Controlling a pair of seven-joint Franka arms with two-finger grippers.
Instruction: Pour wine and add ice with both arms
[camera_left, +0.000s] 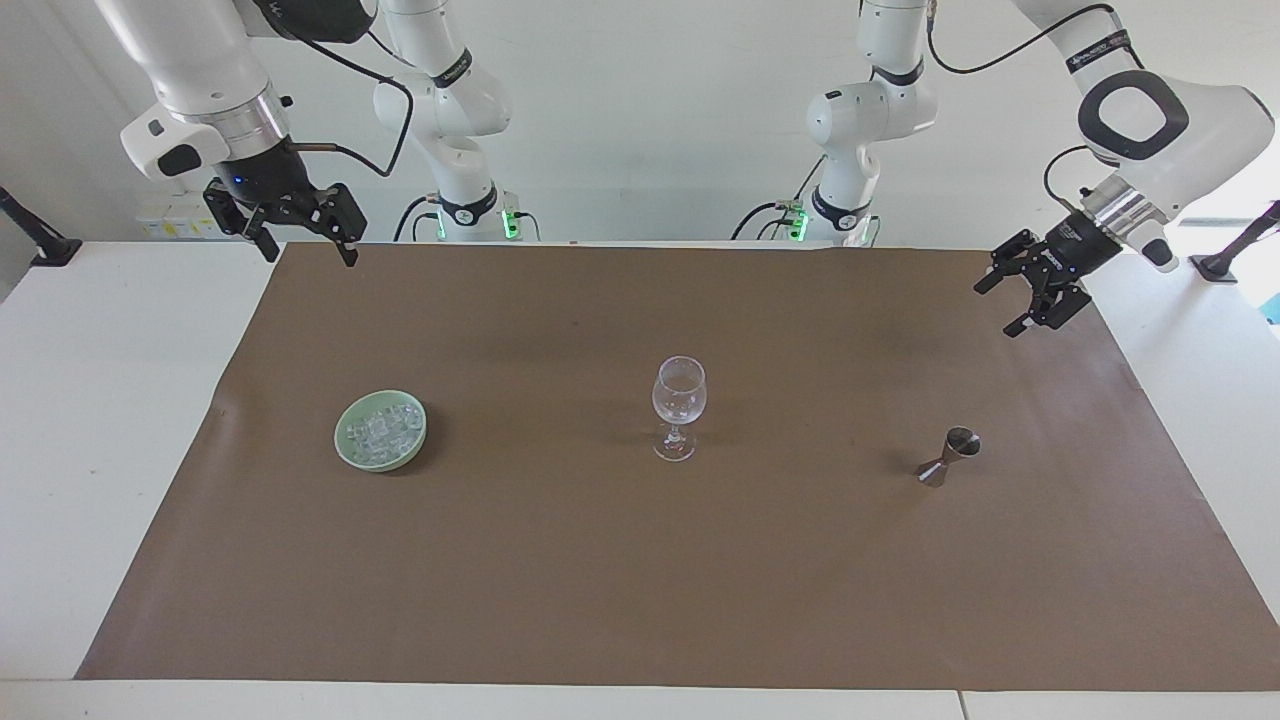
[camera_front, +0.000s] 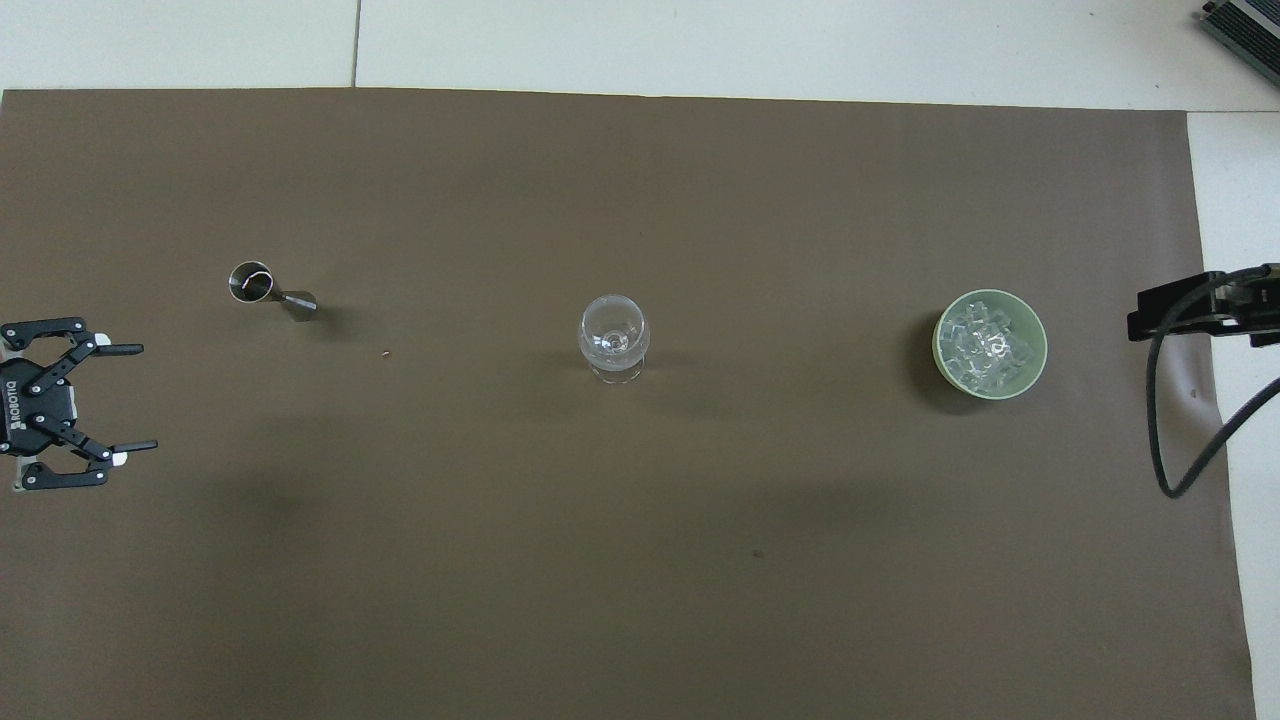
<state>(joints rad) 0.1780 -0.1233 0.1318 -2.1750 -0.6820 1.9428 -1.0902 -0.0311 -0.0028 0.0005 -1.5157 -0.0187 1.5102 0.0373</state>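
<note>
Ice (camera_left: 381, 432) fills a green bowl (camera_left: 347, 450) toward the right arm's end of the surface (camera_left: 640, 600), untouched; the wine glass (camera_left: 678, 405) mid-surface is empty; the jigger (camera_left: 947, 457) stands ungrasped. Right pincer (camera_left: 296, 238) waits, spread, over its corner; left pincer (camera_left: 1030, 292) hangs spread above its edge. Nothing is done

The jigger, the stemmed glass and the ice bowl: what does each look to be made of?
The jigger looks like polished metal: grey with bright glints. The stemmed glass is clear, likely glass, since the brown mat shows through it. The bowl is pale green with a smooth, slightly glossy rim, ceramic or plastic; I cannot tell which. The ice in it looks clear and glassy.
</note>
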